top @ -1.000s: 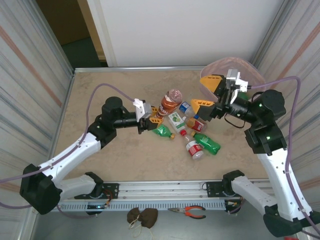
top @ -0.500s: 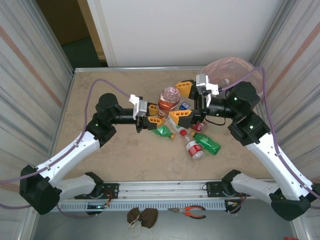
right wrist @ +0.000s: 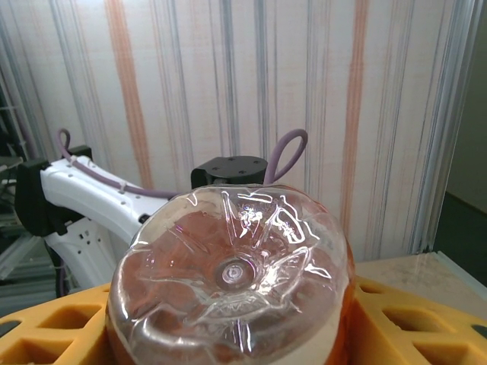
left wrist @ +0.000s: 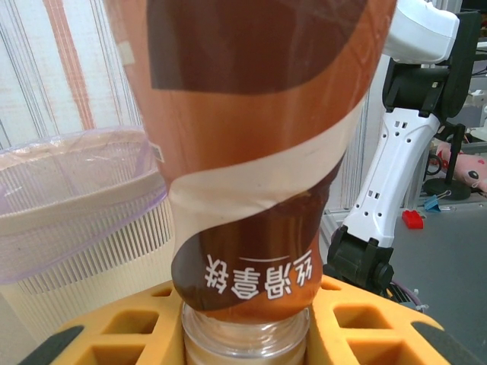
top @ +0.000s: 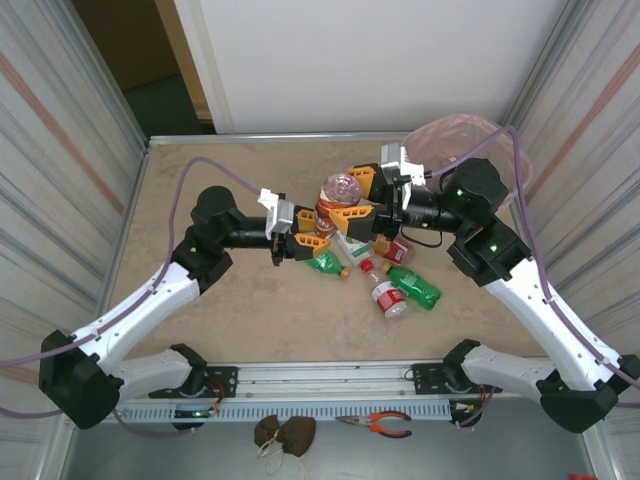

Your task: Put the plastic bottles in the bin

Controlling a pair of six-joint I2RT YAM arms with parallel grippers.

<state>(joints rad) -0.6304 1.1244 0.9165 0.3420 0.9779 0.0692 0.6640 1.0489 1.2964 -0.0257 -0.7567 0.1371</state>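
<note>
Now, left gripper [top: 305,240]: I see it clamped on the neck of the brown-labelled bottle [top: 340,192], which it holds base-up above the table [top: 220,190]
Right gripper [top: 358,200]: its yellow fingers [right wrist: 415,331] flank that bottle's body near the upturned base; I cannot tell whether they press it
Bottle and bin: the lifted bottle is near the pink-lined bin [top: 455,128], outside it
Other bottles [top: 395,280]: lying on the table beneath my grippers

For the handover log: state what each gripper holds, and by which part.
Left gripper grips the brown-labelled bottle by its neck, base up. Right gripper brackets its base end; grip cannot be told.
</note>
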